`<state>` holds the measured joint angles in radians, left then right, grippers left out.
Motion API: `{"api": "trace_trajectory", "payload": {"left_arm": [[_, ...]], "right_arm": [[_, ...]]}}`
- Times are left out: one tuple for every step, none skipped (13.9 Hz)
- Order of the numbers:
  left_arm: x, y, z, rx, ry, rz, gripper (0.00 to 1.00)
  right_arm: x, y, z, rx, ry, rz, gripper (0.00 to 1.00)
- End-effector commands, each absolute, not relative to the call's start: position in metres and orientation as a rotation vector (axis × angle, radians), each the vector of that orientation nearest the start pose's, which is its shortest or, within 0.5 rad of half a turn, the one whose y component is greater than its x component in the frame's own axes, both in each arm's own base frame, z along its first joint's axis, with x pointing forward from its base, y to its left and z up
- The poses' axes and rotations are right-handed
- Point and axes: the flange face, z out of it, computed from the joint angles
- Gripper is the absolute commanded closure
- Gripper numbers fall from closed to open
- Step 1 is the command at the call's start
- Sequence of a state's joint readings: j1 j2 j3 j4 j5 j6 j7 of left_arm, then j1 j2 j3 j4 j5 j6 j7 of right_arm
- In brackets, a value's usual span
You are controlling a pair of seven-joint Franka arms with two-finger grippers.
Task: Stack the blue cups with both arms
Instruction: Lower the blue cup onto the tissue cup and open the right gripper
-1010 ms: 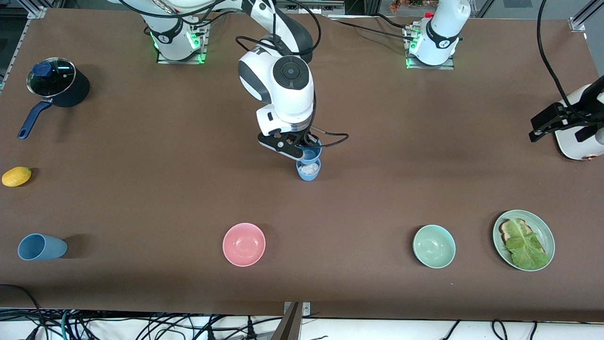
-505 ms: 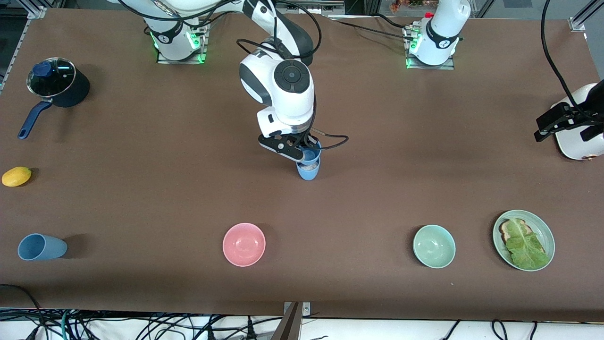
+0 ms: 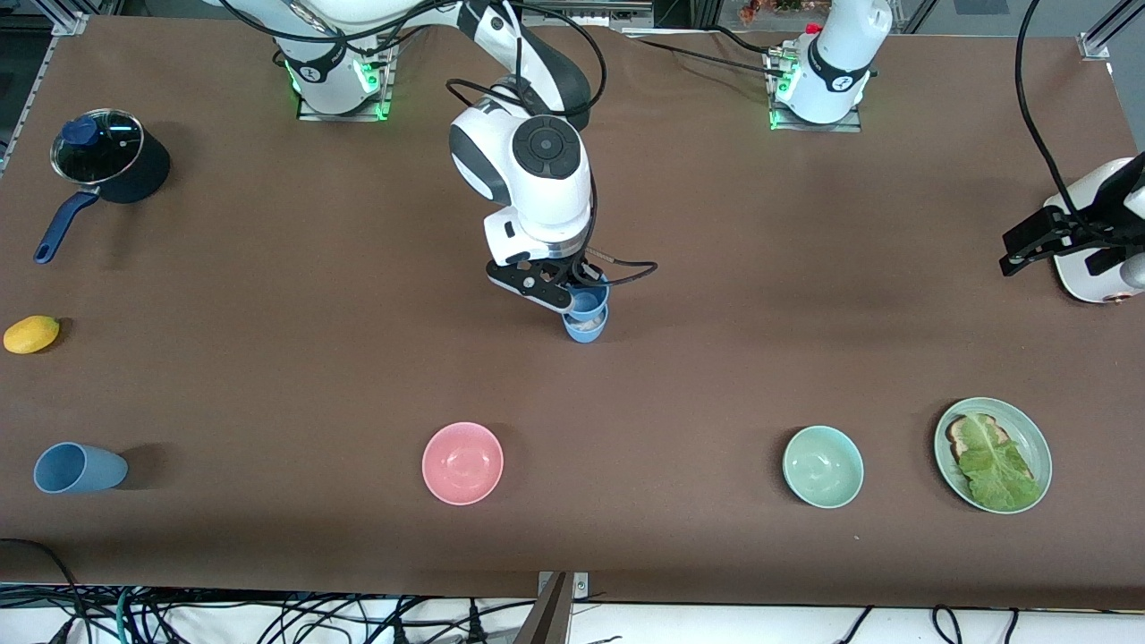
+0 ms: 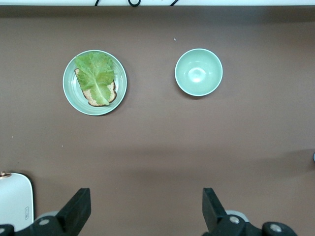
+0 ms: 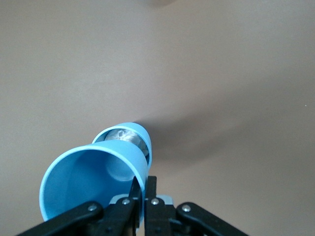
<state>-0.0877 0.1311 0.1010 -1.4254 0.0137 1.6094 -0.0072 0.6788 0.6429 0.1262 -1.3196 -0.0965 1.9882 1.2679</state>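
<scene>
Lowering One Cup Onto Another, Mid-Worktop

Pinched by its rim in the right tool (image 3: 570, 300), a blue cup (image 3: 588, 301) hangs tilted over the upright cup (image 3: 585, 327) at the worktop's middle. Something pale sits inside that lower cup, so nesting may jam or tip it. A third cup (image 3: 79, 468) lies near the right-arm-end corner. The left tool (image 4: 146, 209) waits, spread wide.
</scene>
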Motion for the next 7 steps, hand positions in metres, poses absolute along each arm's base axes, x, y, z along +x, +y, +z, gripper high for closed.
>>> {"api": "trace_trajectory", "payload": {"left_arm": [[0.595, 0.003, 0.622, -3.129, -0.008, -0.033, 0.0], [0.592, 0.003, 0.62, -3.129, -0.008, 0.011, 0.0], [0.59, 0.003, 0.618, -3.129, -0.008, 0.042, 0.0], [0.588, 0.003, 0.617, -3.127, -0.009, 0.076, 0.0], [0.585, 0.004, 0.615, -3.125, -0.011, 0.114, 0.0], [0.583, 0.004, 0.613, -3.124, -0.012, 0.143, 0.0], [0.582, 0.004, 0.612, -3.123, -0.012, 0.157, 0.0]], "right_arm": [[0.534, 0.512, 0.362, -3.043, 0.698, -0.066, 1.0], [0.534, 0.512, 0.361, -3.042, 0.701, -0.066, 1.0], [0.534, 0.512, 0.36, -3.042, 0.697, -0.068, 1.0], [0.534, 0.512, 0.359, -3.044, 0.697, -0.067, 1.0], [0.534, 0.513, 0.359, -3.042, 0.697, -0.068, 1.0], [0.535, 0.511, 0.358, -3.043, 0.702, -0.067, 1.0], [0.538, 0.509, 0.358, -3.043, 0.707, -0.073, 1.0]]}}
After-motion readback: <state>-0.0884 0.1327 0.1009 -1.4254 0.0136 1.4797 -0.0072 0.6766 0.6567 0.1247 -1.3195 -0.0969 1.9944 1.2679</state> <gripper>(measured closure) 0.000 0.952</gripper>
